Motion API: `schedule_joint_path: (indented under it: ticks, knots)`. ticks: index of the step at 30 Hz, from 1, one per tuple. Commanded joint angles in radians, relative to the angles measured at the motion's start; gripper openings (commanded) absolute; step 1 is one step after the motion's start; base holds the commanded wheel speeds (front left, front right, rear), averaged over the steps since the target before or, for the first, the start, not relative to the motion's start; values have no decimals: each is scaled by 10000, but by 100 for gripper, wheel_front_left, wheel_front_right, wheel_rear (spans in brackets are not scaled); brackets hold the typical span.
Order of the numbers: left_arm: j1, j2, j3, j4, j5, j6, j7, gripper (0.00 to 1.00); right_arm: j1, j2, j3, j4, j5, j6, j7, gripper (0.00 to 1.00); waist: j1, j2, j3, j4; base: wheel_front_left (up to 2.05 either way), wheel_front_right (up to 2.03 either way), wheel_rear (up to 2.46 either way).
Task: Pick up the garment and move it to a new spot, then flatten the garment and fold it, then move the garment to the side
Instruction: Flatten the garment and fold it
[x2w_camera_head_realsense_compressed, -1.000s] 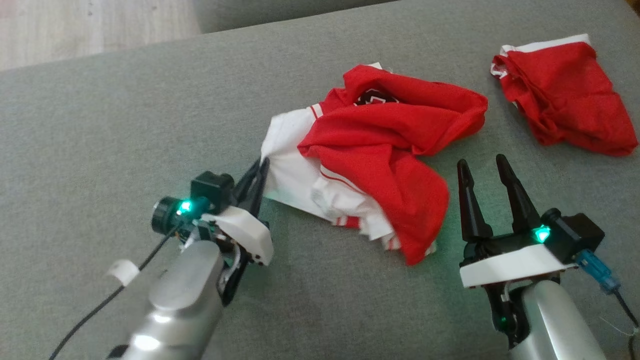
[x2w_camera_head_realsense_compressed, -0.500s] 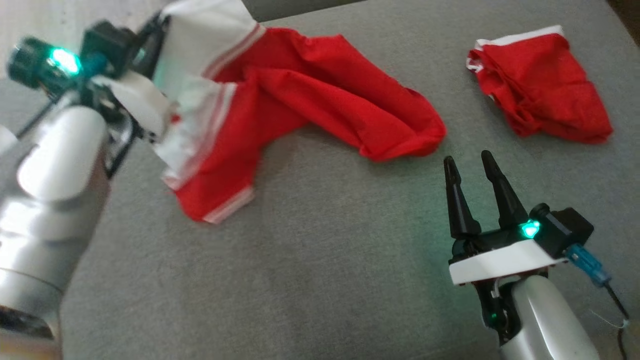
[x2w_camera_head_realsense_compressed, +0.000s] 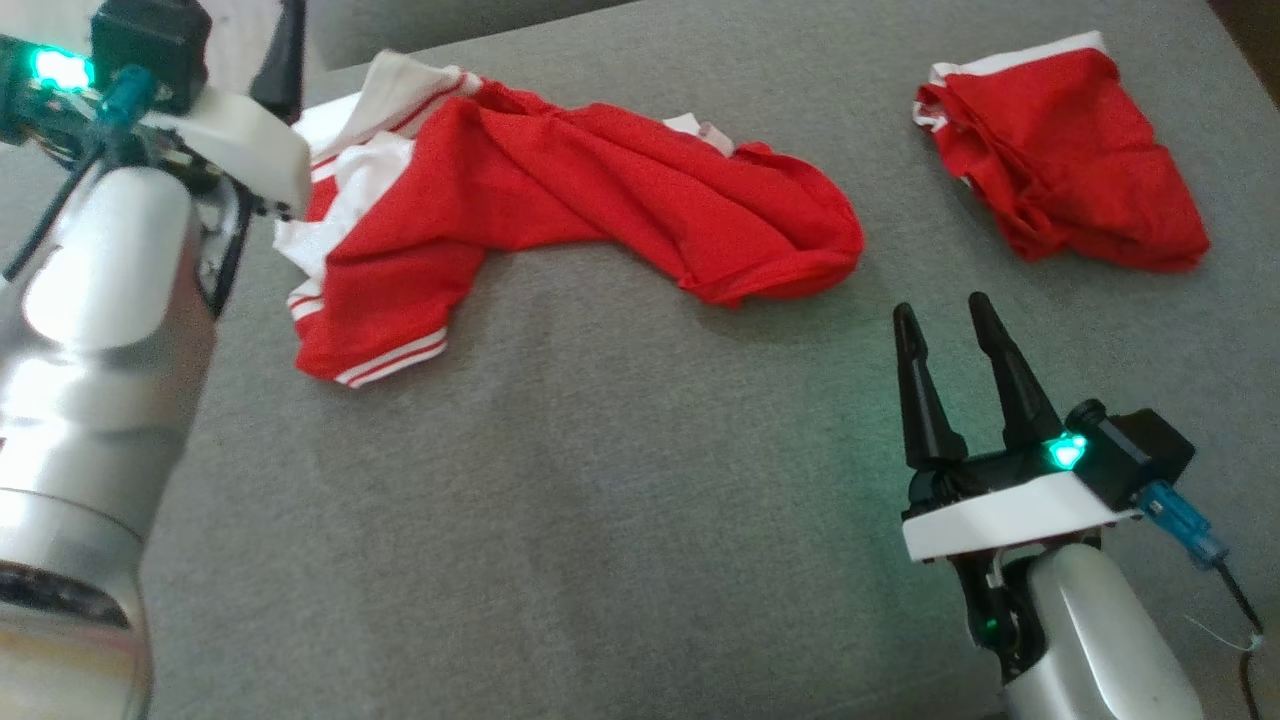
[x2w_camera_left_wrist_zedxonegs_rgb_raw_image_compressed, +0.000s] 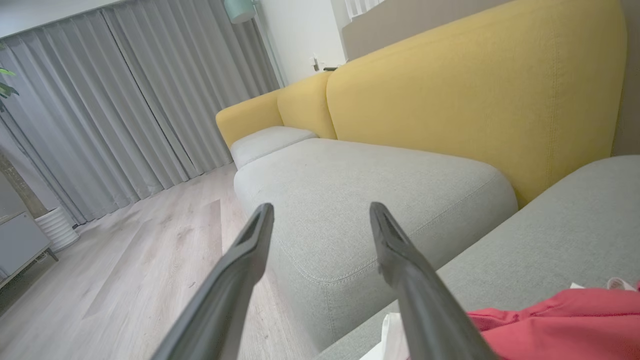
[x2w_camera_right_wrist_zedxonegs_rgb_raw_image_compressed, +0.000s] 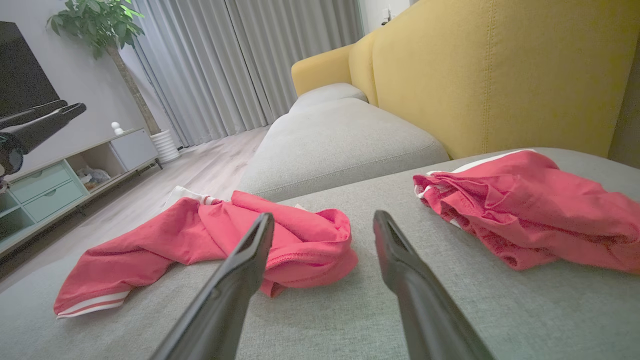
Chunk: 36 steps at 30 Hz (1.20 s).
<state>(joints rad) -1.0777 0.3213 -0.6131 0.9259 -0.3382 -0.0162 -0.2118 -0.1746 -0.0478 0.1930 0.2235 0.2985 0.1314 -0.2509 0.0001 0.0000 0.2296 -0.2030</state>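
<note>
The garment (x2w_camera_head_realsense_compressed: 600, 200), red with white striped trim, lies stretched out across the grey sofa seat (x2w_camera_head_realsense_compressed: 600, 500) from the far left towards the middle. My left gripper (x2w_camera_left_wrist_zedxonegs_rgb_raw_image_compressed: 320, 210) hangs open above its white end at the seat's far-left edge, holding nothing. One of its dark fingers (x2w_camera_head_realsense_compressed: 283, 60) rises at the top left of the head view. The red cloth (x2w_camera_left_wrist_zedxonegs_rgb_raw_image_compressed: 560, 320) lies below and right of those fingers. My right gripper (x2w_camera_head_realsense_compressed: 942, 310) stands open and empty near the front right, a short way from the garment's rounded right end (x2w_camera_right_wrist_zedxonegs_rgb_raw_image_compressed: 310, 245).
A second red garment (x2w_camera_head_realsense_compressed: 1060, 160) lies bunched at the far right of the seat. Behind stand a yellow sofa back (x2w_camera_right_wrist_zedxonegs_rgb_raw_image_compressed: 500, 75) and another grey cushion (x2w_camera_left_wrist_zedxonegs_rgb_raw_image_compressed: 360, 190). Wooden floor (x2w_camera_left_wrist_zedxonegs_rgb_raw_image_compressed: 125, 260) drops away past the left edge.
My left gripper lifted the garment's white end and pulled it far left, drawing the heap out long. It then opened and the cloth dropped flat. The right gripper kept still.
</note>
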Motion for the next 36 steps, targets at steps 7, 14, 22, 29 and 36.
schedule_joint_path:
  ticks: [7,14,22,29,36]
  knots:
    - [1176,-216,946,-1058,-717,257,-487,100,-4,-24,-253,-272,-382,-7,-109,100,-1,0,-454,1120,0,0,0]
    - [3417,-551,1613,-3167,-921,648,-496,100,276,-24,-693,-231,-657,-7,-109,100,-1,0,-801,1994,0,0,0]
    - [6626,-1097,2220,-4937,-1088,995,-498,100,594,-24,-824,-160,-774,-7,-109,100,-1,0,-1098,2567,0,0,0]
    - [7432,-1347,2613,-5322,-904,969,-499,100,557,-24,-715,-175,-793,-7,-109,100,-1,0,-985,2524,0,0,0]
    - [6381,-1142,2453,-4682,-652,599,-175,100,339,-24,-548,-217,-789,-7,-109,100,-1,0,-471,2078,0,0,0]
